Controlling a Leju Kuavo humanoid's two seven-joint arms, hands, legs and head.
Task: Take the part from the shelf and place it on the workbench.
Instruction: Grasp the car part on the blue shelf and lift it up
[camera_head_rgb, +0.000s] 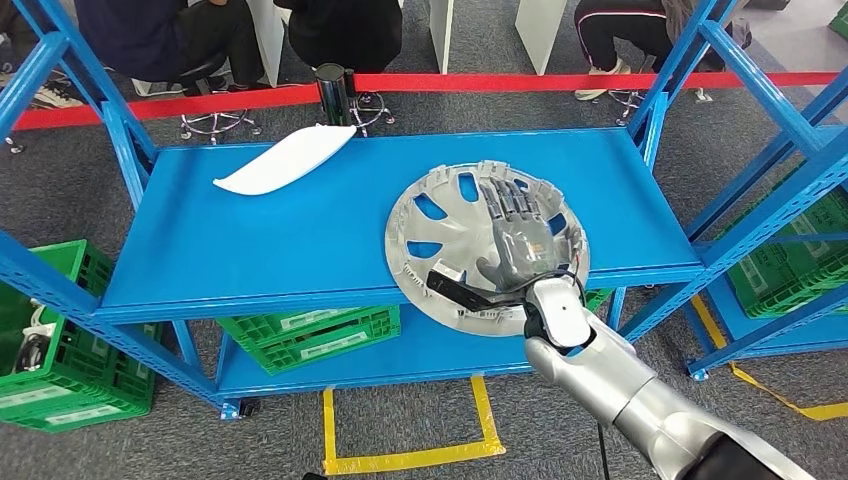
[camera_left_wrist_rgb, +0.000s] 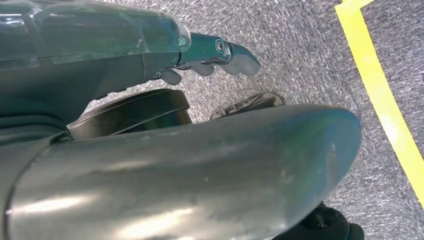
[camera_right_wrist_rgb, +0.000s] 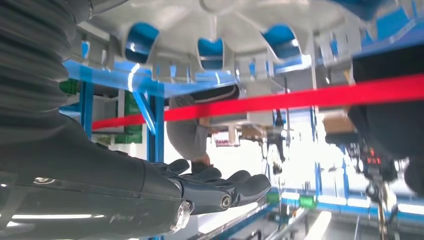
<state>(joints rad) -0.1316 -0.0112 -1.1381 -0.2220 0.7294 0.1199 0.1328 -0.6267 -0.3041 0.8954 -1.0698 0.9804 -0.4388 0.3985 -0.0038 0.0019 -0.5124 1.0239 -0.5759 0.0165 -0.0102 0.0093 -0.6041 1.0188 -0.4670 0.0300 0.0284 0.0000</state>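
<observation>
The right hand (camera_head_rgb: 518, 238) hovers flat, fingers spread, over the wheel cover (camera_head_rgb: 430, 235) on the shelf (camera_head_rgb: 250, 240). It holds nothing. The left hand (camera_left_wrist_rgb: 220, 57) hangs low, well away, its fingers open and extended.

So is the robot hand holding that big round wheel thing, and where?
The right robot hand hovers open above the grey wheel cover, near its middle. It is not gripping it.

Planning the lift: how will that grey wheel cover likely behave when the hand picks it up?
The wheel cover looks like thin moulded plastic with cut-outs, so probably light and slightly flexible. It overhangs the shelf edge, so it may tip. The right hand hovers above it; smooth plastic could slide.
</observation>
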